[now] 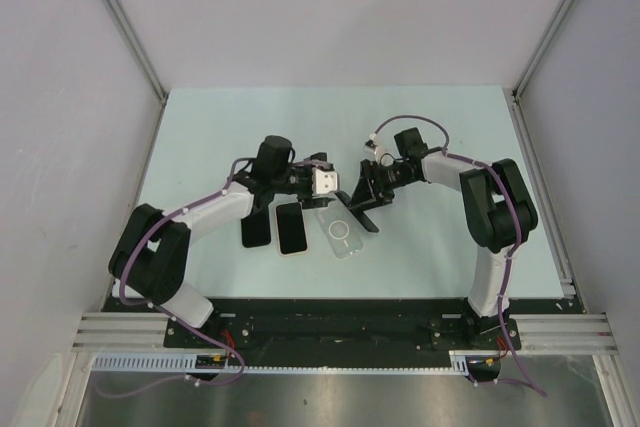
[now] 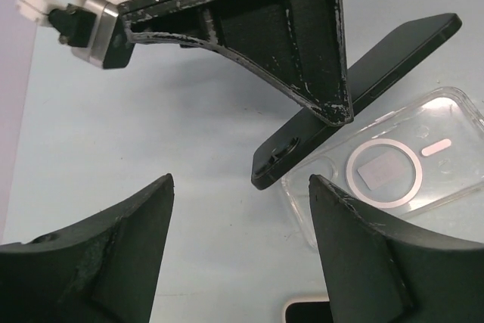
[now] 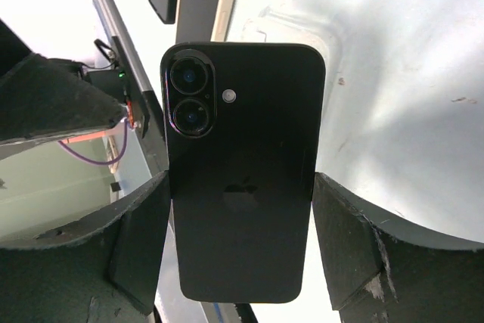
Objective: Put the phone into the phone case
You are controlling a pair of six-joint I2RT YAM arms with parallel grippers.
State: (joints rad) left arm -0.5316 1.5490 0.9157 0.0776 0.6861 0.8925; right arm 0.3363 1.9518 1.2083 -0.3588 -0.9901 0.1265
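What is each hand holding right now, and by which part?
The right hand grips the black phone by its two long edges, on its lower half. The left hand is open and holds nothing.

One mark alone can be read — a faint apple logo (image 3: 240, 196) — on the back of the black phone (image 3: 243, 149).

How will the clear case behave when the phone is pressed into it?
The clear case looks thin and light, lying loose on the smooth table, so it would probably slide. Its see-through walls suggest flexible plastic that may bend at the rim rather than crack.
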